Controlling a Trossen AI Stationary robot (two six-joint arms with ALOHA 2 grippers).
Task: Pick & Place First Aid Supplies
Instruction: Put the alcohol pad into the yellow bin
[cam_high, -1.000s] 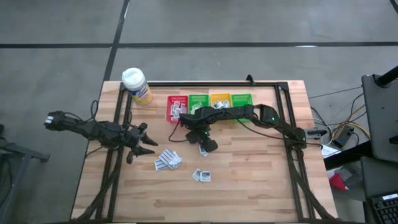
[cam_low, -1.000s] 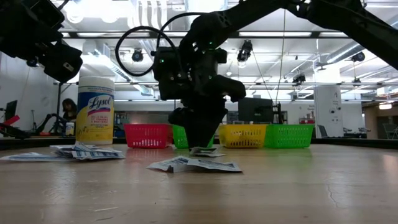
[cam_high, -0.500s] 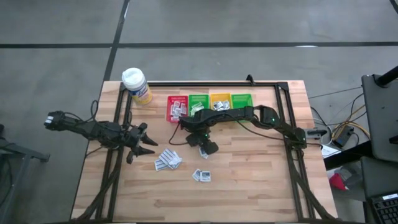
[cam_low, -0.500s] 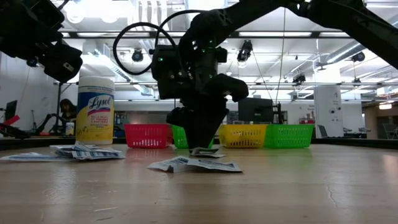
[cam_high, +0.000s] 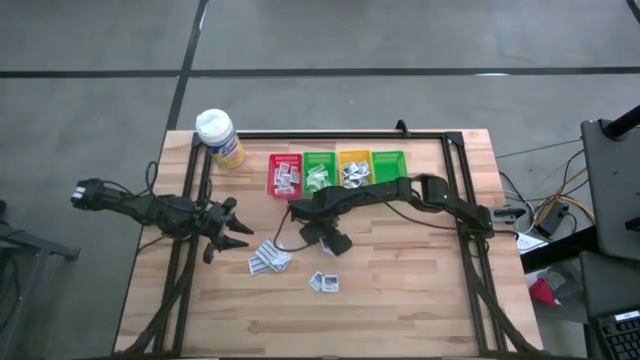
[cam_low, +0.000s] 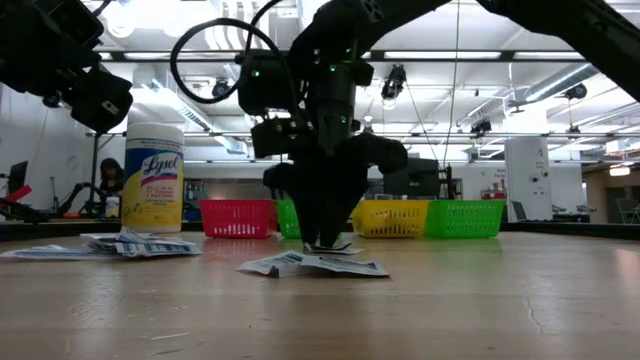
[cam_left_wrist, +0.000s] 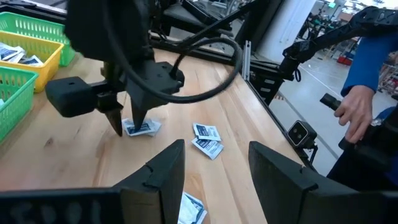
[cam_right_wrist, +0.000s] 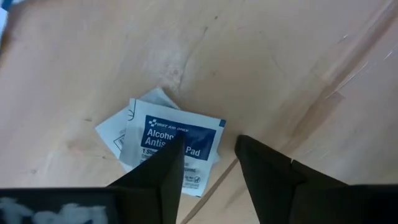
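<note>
- Two arms over the wooden table (cam_high: 400, 290); right one working, left one waiting.
- R gripper (cam_right_wrist: 208, 152) low at table centre, fingers spread apart, tips either side of a blue-print alcohol pad sachet (cam_right_wrist: 177, 146); nothing held. One fingertip (cam_right_wrist: 171, 155) overlaps the sachet's edge in the wrist view; contact can't be told.
- That sachet lies flat on the wood on top of a second white packet (cam_right_wrist: 115, 130), just in front of the bins.
- L gripper (cam_high: 236, 233) hangs at the table's left side, fingers apart, empty.
- Loose pile of sachets (cam_high: 270, 259) near the L gripper; smaller pile (cam_high: 324, 283) further toward the front edge, well apart from the bins.
- Bins in a row at the back: red bin (cam_high: 285, 175), green bin (cam_high: 319, 170), yellow bin (cam_high: 353, 168), second green bin (cam_high: 388, 162). First three have packets inside; the last I can't tell.
- Wipes canister (cam_high: 219, 138), white cap, yellow label, upright at back-left corner.
- A person's hand (cam_left_wrist: 354, 112) and blue sleeve beyond the table in the L wrist view.
</note>
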